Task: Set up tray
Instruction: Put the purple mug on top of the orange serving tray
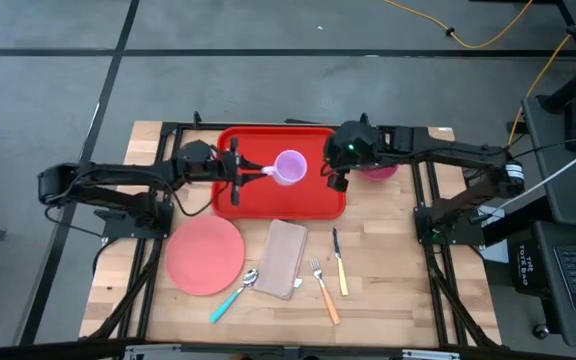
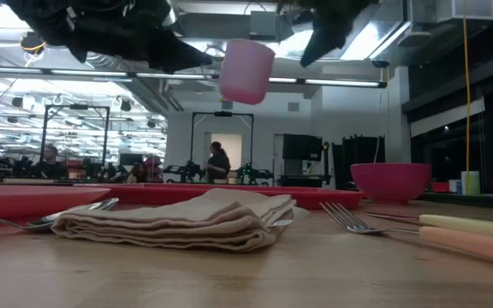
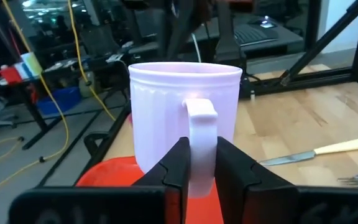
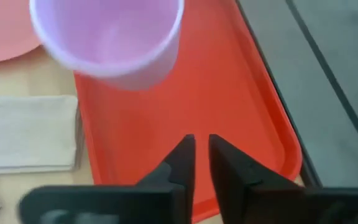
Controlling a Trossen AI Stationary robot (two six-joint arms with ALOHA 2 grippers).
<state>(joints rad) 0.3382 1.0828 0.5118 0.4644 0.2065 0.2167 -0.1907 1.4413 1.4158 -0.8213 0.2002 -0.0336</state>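
Observation:
The red tray lies at the table's far middle. A lilac mug hangs upright in the air above it, high in the low view. My left gripper reaches in from the table's left and is shut on the mug's handle. My right gripper hovers over the tray's right part, holding nothing; in its wrist view its fingers stand almost together above the bare tray floor, with the mug beyond them. My left gripper pinches the mug's handle between its two fingers, one on each side of the handle's loop. The fingers come level from the table's left. The mug sits upright, mouth up, lifted clear of the tray.
A pink bowl stands beside the tray's right edge, under my right arm. Near the front lie a round pink plate, a folded beige napkin, a teal-handled spoon, an orange-handled fork and a yellow-handled knife.

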